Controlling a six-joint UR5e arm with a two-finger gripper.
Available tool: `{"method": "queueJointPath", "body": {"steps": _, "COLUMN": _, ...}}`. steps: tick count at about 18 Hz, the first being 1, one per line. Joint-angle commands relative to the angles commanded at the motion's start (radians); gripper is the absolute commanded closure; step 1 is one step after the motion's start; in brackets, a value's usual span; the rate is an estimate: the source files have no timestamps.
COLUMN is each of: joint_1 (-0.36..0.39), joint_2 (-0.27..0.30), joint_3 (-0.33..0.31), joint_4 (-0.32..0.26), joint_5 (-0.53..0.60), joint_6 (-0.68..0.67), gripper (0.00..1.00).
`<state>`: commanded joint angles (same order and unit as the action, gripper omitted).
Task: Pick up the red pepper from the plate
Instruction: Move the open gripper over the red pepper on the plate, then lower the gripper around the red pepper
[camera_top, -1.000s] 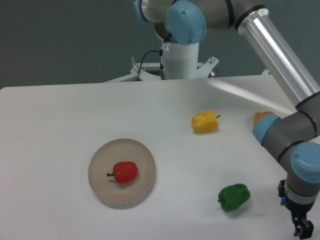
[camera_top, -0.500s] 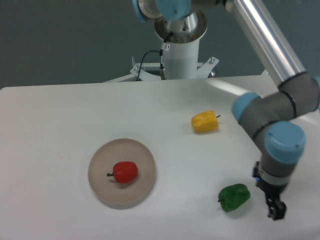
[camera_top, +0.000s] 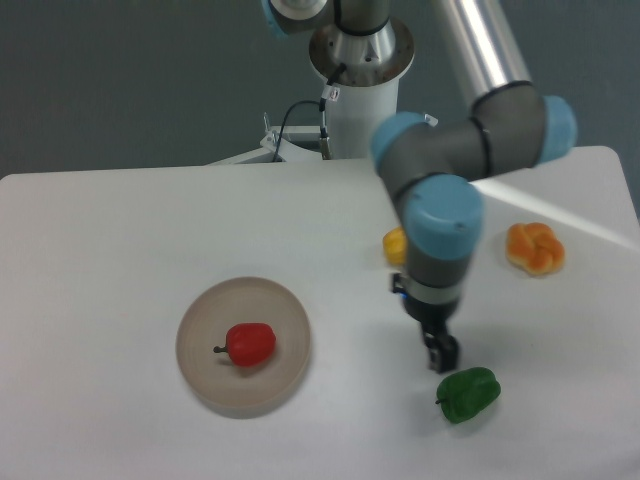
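Observation:
The red pepper (camera_top: 250, 344) lies on its side in the middle of the beige plate (camera_top: 203, 315) at the front left of the table, its dark stem pointing left. My gripper (camera_top: 442, 354) hangs from the arm to the right of the plate, well apart from it, just above and left of the green pepper (camera_top: 468, 394). Its dark fingers are seen edge-on and nothing shows between them; I cannot tell whether they are open or shut.
A yellow pepper (camera_top: 394, 244) lies behind the arm's wrist, mostly hidden by it. An orange pumpkin-like toy (camera_top: 535, 248) lies at the right. The robot base (camera_top: 358, 100) stands at the table's far edge.
The arm has swung left from the table's front right corner; the gripper now hangs just left of the green pepper. The wrist now covers most of the yellow pepper and uncovers the orange toy.

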<state>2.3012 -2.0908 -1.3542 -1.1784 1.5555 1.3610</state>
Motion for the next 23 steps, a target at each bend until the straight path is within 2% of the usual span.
{"method": "queueJointPath", "body": {"steps": 2, "joint_1": -0.046, "joint_2": 0.008, "joint_3": -0.031, "joint_4": 0.049, "joint_5": 0.000, "joint_6": -0.060, "gripper": 0.00}}
{"method": "queueJointPath", "body": {"steps": 3, "joint_1": -0.063, "joint_2": 0.009, "joint_3": -0.032, "joint_4": 0.054, "joint_5": 0.000, "joint_6": -0.083, "gripper": 0.00}}
{"method": "queueJointPath", "body": {"steps": 10, "joint_1": -0.132, "joint_2": 0.000, "joint_3": -0.008, "joint_4": 0.065, "joint_5": 0.002, "joint_6": -0.114, "gripper": 0.00}}
{"method": "queueJointPath", "body": {"steps": 14, "joint_1": -0.140, "joint_2": 0.006, "joint_3": -0.042, "joint_4": 0.072, "joint_5": -0.011, "joint_6": -0.118, "gripper": 0.00}}
{"method": "queueJointPath", "body": {"steps": 19, "joint_1": -0.170, "joint_2": -0.005, "joint_3": -0.046, "joint_4": 0.077, "joint_5": -0.015, "joint_6": -0.166, "gripper": 0.00}}
{"method": "queueJointPath", "body": {"steps": 23, "joint_1": -0.201, "joint_2": -0.037, "joint_3": -0.063, "joint_4": 0.153, "joint_5": -0.012, "joint_6": -0.215, "gripper": 0.00}}
